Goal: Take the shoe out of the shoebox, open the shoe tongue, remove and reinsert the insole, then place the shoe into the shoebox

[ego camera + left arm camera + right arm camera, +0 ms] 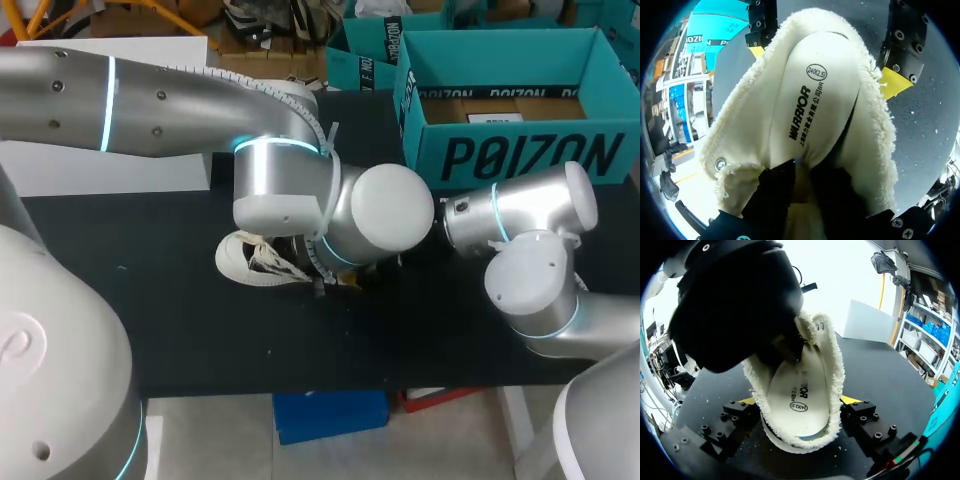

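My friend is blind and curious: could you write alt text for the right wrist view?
A cream fleece-lined shoe lies on the black table, gripped at both sides by the right gripper's yellow-tipped fingers. The black left gripper reaches into its opening, over the white printed insole.

The left arm [150, 100] comes across the tabletop to the middle, its wrist [300, 190] bent downward. Its tool [802, 182] reaches into the shoe [832, 370], dark fingers [775, 195] close together and pinching the end of the insole [810, 100]. The right arm [560, 300] comes in low, wrist [500, 212] pointing at the left one. Its tool [800, 401] stands wide, yellow tips pressed against both sides of the shoe's heel.
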